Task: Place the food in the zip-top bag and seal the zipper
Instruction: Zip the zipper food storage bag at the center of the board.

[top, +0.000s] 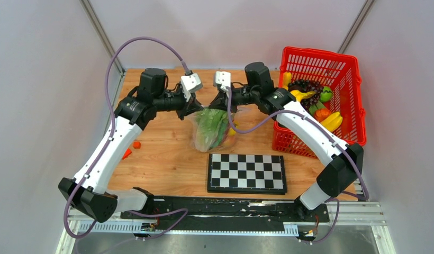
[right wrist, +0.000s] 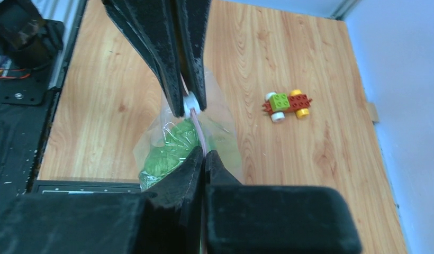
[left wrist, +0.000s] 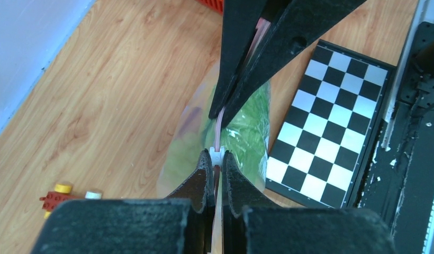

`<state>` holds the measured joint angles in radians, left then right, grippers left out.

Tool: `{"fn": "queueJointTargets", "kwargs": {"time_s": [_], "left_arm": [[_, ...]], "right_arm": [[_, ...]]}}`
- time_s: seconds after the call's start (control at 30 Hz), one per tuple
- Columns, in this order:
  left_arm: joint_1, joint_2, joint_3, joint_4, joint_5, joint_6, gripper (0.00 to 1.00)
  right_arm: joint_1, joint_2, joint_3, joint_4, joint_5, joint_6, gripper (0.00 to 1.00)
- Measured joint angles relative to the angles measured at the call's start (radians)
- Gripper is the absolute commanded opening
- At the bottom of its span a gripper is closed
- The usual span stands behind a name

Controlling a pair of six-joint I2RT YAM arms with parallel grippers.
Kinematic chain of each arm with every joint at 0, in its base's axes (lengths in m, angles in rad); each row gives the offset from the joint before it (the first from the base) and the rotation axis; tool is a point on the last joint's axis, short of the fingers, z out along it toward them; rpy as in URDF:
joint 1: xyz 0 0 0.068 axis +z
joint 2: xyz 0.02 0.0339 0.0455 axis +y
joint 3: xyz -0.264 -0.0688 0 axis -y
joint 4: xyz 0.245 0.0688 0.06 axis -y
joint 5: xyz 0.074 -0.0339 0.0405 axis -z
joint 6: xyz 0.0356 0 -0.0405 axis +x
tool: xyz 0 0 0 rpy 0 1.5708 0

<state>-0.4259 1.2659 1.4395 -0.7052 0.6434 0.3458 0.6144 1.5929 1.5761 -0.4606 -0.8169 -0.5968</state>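
Holds the zip-top bag [top: 209, 132] up by its top edge over the middle of the tabletop [top: 167, 159], just beyond the far side of the chessboard [top: 246, 173]. Cannot tell whether the sagging bottom touches the wood. Contains green lettuce [left wrist: 249, 132], filling most of the clear pouch.

Stretches the zipper [left wrist: 219, 129] into a straight pink line between two pinch points, probably so the track lies flat and can be pressed together without the thin plastic buckling.

Clenches the left end effector [left wrist: 216, 156] on the zipper at its left part, with a small white piece at the tips. Clenches the right end effector [right wrist: 204, 153] on the same strip from the right, its tips close to the other pair's and facing them.

Reads as the sealing step, with loading apparently finished for this bag.

Leaves more toy fruit [top: 310, 98] in the red mesh basket [top: 321, 53] at the far right, and the toy-brick figure [right wrist: 286, 103] on the wood to the left, well apart from the bag.
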Motion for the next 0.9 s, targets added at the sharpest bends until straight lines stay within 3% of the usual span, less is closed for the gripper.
{"fn": "queueJointTargets", "kwargs": {"time_s": [0.47, 0.9], "left_arm": [[0.001, -0.053, -0.028, -0.018, -0.176, 0.034, 0.00], [0.003, -0.084, -0.041, -0.009, -0.225, 0.021, 0.00]], "right_arm": [[-0.015, -0.027, -0.044, 0.079, 0.130, 0.047, 0.00], [-0.029, -0.031, -0.046, 0.076, 0.105, 0.048, 0.00]]}}
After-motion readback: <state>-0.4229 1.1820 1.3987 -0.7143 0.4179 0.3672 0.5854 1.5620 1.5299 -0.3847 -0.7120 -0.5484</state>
